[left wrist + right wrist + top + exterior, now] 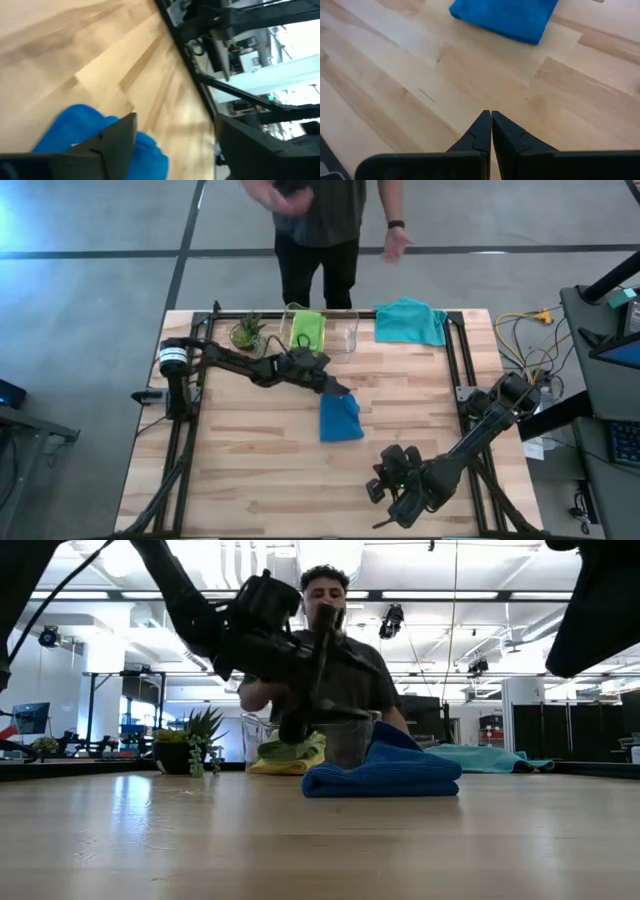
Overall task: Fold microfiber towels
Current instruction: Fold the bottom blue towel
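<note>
**Blue towel folded and down, left gripper just off it**

Closed right gripper (491, 120) sits nearest our lens in its wrist view: two dark fingers pressed tip to tip, holding nothing, parked over bare wood at the near right of the light wooden plank table (250, 470).

Folded dark blue microfiber towel (340, 418) lies mid-table as a compact stack. We see the left gripper (340, 390) at its far edge. One dark finger (112, 140) shows against blue cloth in the left wrist view; from the frames we can't tell whether the jaws are spread or whether they grip the fabric.

Other towels:
- crumpled teal cloth (410, 321), far right edge of table
- lime green cloth (307, 330) in the clear plastic bin (347, 332)
- yellow cloth (278, 766) under the lime green one, seen best from the table-level camera

Small green potted plant (247, 332) sits just left of the bin. A person (320, 225) stands behind the far edge, one hand (397, 245) out.

Risks, our read:
- a finger snagging a blue layer on retreat would drag the fold open
- reaching for the teal cloth could swing the left arm into bin or plant
- the person's hand is near the far towels, so collision is possible there
</note>
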Controlling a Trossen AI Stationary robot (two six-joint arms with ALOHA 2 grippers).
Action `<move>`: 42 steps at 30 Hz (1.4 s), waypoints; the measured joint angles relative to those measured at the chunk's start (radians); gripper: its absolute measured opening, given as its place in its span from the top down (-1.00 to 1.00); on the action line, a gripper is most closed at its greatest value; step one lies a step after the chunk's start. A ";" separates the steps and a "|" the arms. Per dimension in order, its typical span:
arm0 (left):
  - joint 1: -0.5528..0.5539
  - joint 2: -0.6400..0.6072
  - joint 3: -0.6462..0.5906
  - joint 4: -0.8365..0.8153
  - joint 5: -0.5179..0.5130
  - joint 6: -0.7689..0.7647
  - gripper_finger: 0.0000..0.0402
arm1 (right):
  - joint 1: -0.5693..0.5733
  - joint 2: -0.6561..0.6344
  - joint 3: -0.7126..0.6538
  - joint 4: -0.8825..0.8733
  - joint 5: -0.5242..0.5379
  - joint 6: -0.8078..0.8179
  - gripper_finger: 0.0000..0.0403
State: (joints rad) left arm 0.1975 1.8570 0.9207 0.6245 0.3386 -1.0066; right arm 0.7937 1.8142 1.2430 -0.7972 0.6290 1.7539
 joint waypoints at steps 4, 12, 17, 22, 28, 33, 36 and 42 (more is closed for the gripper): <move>0.021 -0.060 -0.016 -0.032 0.092 0.024 -0.38 | -0.005 -0.004 -0.003 0.032 0.067 -0.044 0.96; -0.048 -0.155 -0.115 -0.179 0.168 0.215 -0.39 | -0.225 -0.048 -0.165 0.598 -0.108 -0.532 0.96; -0.103 -0.171 -0.156 -0.218 0.058 0.302 -0.39 | -0.391 -0.134 -0.295 0.695 -0.116 -0.523 0.96; -0.139 -0.171 -0.160 -0.214 -0.065 0.411 -0.31 | -0.509 -0.231 -0.387 0.707 -0.220 -0.561 0.96; -0.141 -0.165 -0.158 -0.214 -0.182 0.500 -0.22 | -0.611 -0.229 -0.401 0.705 -0.307 -0.620 0.96; -0.141 -0.146 -0.157 -0.207 -0.266 0.544 -0.18 | -0.646 -0.229 -0.401 0.737 -0.386 -0.656 0.96; -0.139 -0.140 -0.159 -0.220 -0.271 0.547 -0.17 | -0.645 -0.224 -0.381 0.767 -0.427 -0.687 0.96; -0.139 -0.089 -0.141 -0.213 -0.278 0.547 -0.17 | -0.666 -0.152 -0.325 0.613 -0.423 -0.697 0.96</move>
State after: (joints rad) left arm 0.0589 1.7685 0.7798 0.4115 0.0605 -0.4591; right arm 0.1275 1.6626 0.9185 -0.1845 0.2063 1.0573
